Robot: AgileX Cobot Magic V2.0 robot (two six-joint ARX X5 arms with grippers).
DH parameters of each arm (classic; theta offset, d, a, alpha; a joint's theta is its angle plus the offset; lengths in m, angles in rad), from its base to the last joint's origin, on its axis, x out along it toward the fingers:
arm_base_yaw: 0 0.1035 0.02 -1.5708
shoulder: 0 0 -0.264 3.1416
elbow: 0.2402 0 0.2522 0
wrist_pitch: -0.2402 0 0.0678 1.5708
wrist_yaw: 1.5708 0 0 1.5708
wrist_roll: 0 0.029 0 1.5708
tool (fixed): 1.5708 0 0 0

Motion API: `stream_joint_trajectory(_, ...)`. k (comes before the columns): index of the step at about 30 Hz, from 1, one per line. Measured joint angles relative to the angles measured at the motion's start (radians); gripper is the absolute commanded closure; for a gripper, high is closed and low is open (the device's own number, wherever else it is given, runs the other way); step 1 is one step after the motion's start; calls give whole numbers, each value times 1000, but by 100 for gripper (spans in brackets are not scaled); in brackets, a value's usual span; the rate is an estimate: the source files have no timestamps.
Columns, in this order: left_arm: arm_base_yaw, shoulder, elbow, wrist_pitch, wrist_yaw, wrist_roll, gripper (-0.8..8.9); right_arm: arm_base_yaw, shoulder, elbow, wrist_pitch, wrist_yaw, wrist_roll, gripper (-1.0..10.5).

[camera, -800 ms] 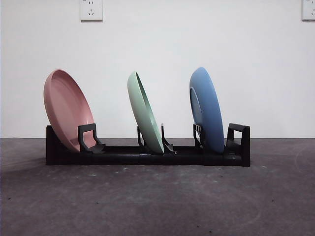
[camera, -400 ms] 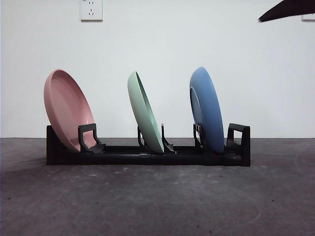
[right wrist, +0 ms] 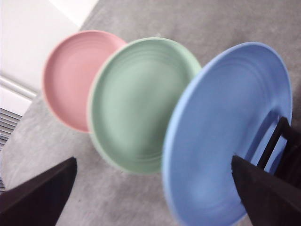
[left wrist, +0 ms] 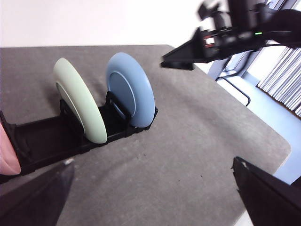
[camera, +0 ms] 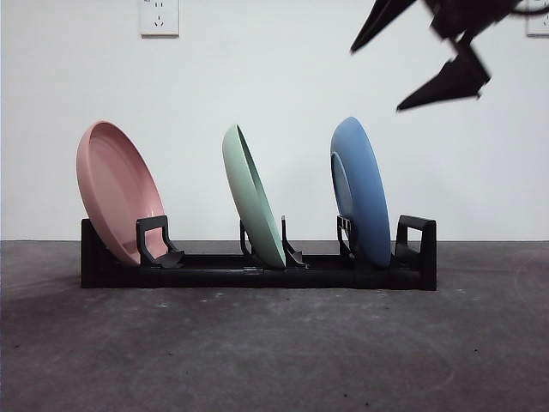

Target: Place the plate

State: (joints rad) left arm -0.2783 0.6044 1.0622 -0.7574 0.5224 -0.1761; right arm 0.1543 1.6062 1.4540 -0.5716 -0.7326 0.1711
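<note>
Standing on edge in a black rack [camera: 257, 273] on the grey desk [camera: 274, 343] are three plates: a pink plate [camera: 116, 190] at one end, a green plate [camera: 251, 196] in the middle slot, and a blue plate [camera: 360, 190] at the other end. All three lean the same way, each resting against its own black support, and they are spaced apart without touching one another.

The right gripper [camera: 433, 47] hangs high in the air above and a little past the blue plate's end of the rack, well clear of it. Its two dark fingers are spread apart and hold nothing. Its wrist camera looks along the row of plates, with the blue plate [right wrist: 230, 132] nearest, the green plate [right wrist: 141, 103] behind it and the pink plate [right wrist: 75, 77] farthest.

The left gripper [left wrist: 155, 197] is off to the side of the rack, above the desk, its fingers also wide apart and empty.

A white wall [camera: 274, 103] with a socket [camera: 159, 17] stands behind.
</note>
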Motion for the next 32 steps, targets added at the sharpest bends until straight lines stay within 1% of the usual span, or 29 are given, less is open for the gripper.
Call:
stream_joint_trajectory(4, 0, -45, 0, -2, 0, 0, 283, 15, 101, 40, 28, -41, 3, 437)
stream_joint_trajectory(8, 0, -79, 1, -6, 0, 0, 282, 36, 141, 41, 84, -45, 11, 500)
stream_joint_trajectory(11, 0, -89, 3, -31, 0, 0, 282, 43, 155, 42, 115, -42, 18, 573)
stream_joint_trajectory(13, 0, -89, 3, -51, 0, 0, 282, 48, 161, 42, 120, -21, 18, 645)
stream_joint_trajectory(16, 0, -89, 3, -75, 0, 0, 283, 48, 163, 42, 120, 2, 19, 718)
stream_joint_trajectory(21, 0, -89, 3, -77, 0, 0, 282, 46, 163, 42, 118, 3, 21, 853)
stream_joint_trajectory(25, 0, -89, 3, -77, 0, 0, 283, 48, 163, 42, 111, -2, 29, 938)
stream_joint_trajectory(32, 0, -89, 3, -78, 0, -1, 283, 53, 163, 47, 98, -4, 85, 938)
